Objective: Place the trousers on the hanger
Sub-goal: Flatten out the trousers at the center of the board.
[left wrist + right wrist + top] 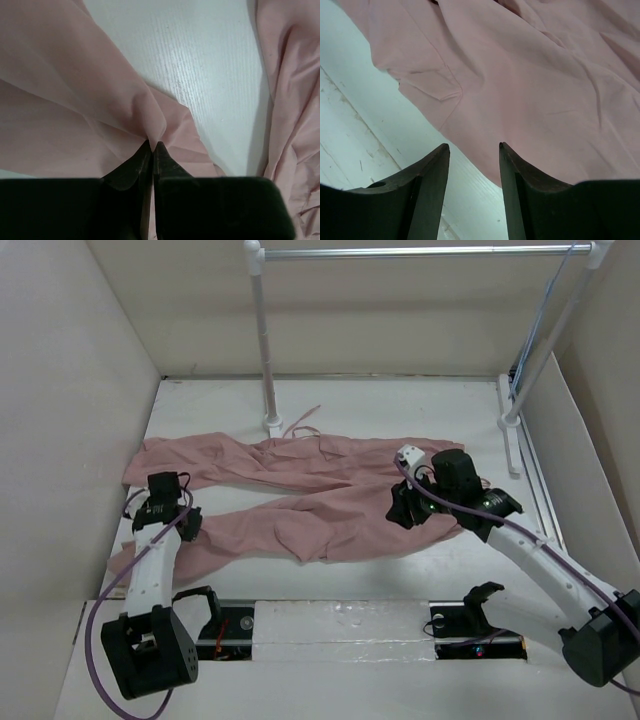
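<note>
Two arms low over trousers (300, 495), which lie spread on table (400, 405) in front of rail (420, 252), legs running out past rail's left post. Left gripper (151, 145) tips pressed together, pinching small fold of pink leg fabric. Right gripper (472, 146) jaws apart over cloth edge below rail's right half, nothing between them. Hanger (541, 320) just thin bluish wire off rail's right end, edge-on, outline hard to make out.
</note>
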{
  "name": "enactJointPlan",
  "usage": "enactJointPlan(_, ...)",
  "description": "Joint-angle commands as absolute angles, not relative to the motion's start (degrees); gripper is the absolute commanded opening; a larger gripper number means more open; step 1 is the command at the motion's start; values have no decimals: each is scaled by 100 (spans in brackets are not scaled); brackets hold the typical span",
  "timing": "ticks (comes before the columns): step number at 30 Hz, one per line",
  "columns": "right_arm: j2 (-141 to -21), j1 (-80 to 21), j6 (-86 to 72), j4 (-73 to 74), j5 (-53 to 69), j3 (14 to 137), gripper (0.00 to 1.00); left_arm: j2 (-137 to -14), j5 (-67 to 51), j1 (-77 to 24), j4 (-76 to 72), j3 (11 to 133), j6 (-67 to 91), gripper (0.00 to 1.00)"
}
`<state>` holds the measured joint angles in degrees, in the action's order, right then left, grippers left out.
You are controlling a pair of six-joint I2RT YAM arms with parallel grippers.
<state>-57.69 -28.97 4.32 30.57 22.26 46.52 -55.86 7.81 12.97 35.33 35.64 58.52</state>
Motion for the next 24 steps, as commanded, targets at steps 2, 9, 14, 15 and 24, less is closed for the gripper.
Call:
enactJointPlan(2, -5801, -2848, 510, 3067, 1943, 5071, 50, -5555, 712, 1275, 3436, 4260, 5502, 0)
enactJointPlan(9, -5748, -2681, 492, 2883, 1907, 4984, 50, -5915, 862, 844, 4236, 7011, 5221, 0)
enactJointPlan(14, -5880, -2540, 536, 2839, 1986, 4992, 50, -5801, 773, 844, 4517, 7470, 5054, 0)
enactJointPlan(15, -5897, -2540, 562, 2848, 1986, 5010, 50, -5783, 756, 844, 4570, 7479, 4993, 0)
enactJointPlan(24, -5714, -2102, 290, 3332, 1266, 4607, 71, -4474, 1002, 844, 4922, 5416, 5001, 0)
